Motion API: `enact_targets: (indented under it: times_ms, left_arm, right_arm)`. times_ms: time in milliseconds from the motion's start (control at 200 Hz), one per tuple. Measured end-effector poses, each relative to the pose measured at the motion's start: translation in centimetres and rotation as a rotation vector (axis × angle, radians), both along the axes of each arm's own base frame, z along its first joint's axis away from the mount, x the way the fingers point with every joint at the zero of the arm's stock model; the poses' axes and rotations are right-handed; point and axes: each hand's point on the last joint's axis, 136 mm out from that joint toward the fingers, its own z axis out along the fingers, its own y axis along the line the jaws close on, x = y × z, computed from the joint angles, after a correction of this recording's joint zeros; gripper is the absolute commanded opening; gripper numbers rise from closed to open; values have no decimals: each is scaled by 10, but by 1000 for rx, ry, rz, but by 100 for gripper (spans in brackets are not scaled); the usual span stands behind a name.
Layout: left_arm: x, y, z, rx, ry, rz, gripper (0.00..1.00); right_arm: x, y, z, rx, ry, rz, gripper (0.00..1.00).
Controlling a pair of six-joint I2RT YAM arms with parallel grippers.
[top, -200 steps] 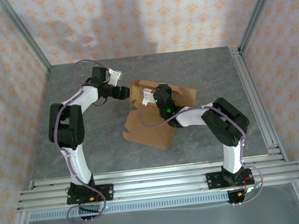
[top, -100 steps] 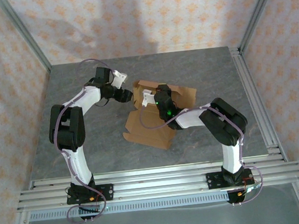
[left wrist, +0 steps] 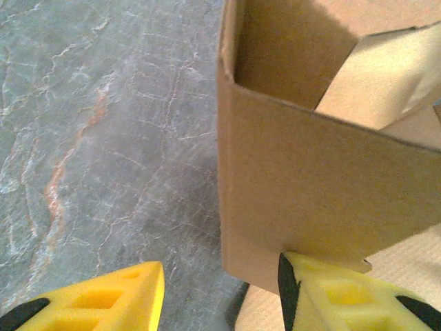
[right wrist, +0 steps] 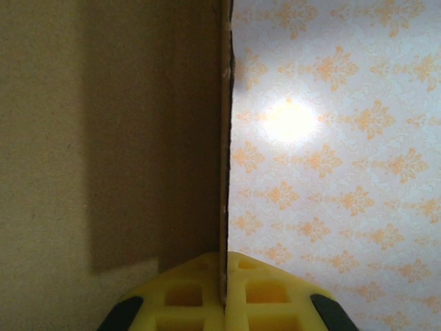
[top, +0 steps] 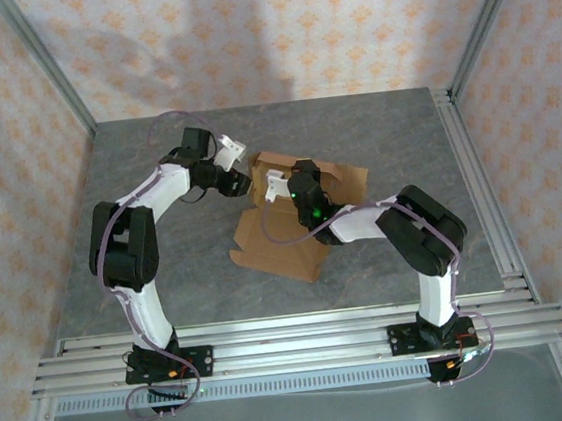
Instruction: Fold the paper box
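Observation:
The paper box (top: 283, 246) is brown cardboard, partly raised, in the middle of the table. In the left wrist view an upright wall corner of the paper box (left wrist: 310, 172) stands between my yellow fingers. The right finger (left wrist: 337, 296) touches that wall's lower edge. The left finger (left wrist: 117, 300) is apart from it, over bare table. My left gripper (top: 245, 181) (left wrist: 220, 276) is open at the box's left end. My right gripper (top: 288, 178) (right wrist: 224, 296) is shut on a thin upright panel of the paper box (right wrist: 103, 138), pinching its edge.
The grey marbled table (top: 167, 273) has free room to the left and in front of the box. An aluminium rail (top: 480, 190) runs along the right side, and more rails (top: 294, 330) cross the near edge. Patterned walls (top: 272, 30) close in three sides.
My left gripper has edged right onto the box's left corner and its jaws have narrowed. The right gripper keeps its pinch; the box has shifted slightly.

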Motion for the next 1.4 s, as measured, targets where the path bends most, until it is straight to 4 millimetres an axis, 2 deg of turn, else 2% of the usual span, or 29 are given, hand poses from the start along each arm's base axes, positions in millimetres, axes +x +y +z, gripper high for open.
enact_targets:
  times_ms: [250,470,671,956,1161,1396]
  left_arm:
    - [-12,-12,-1,-7,17,-61,43]
    - [-17,-18,1,-14,28,-91,42]
    - [-13,-21,5,-12,24,-94,41]
    - [-11,-22,-8,-6,55,-94,39]
    - [-9,-23,-9,-3,72,-92,36]
    - [-13,-25,-11,3,82,-106,37]
  right_arm:
    - [-3,-2,5,9,8,-3,0]
    - [-4,-3,1,12,25,-9,0]
    - [-8,-3,5,19,38,-7,0]
    - [-15,-5,-1,19,83,-11,0]
    - [-17,-7,-1,19,98,-16,0]
    - [-16,-6,0,29,125,-26,0]
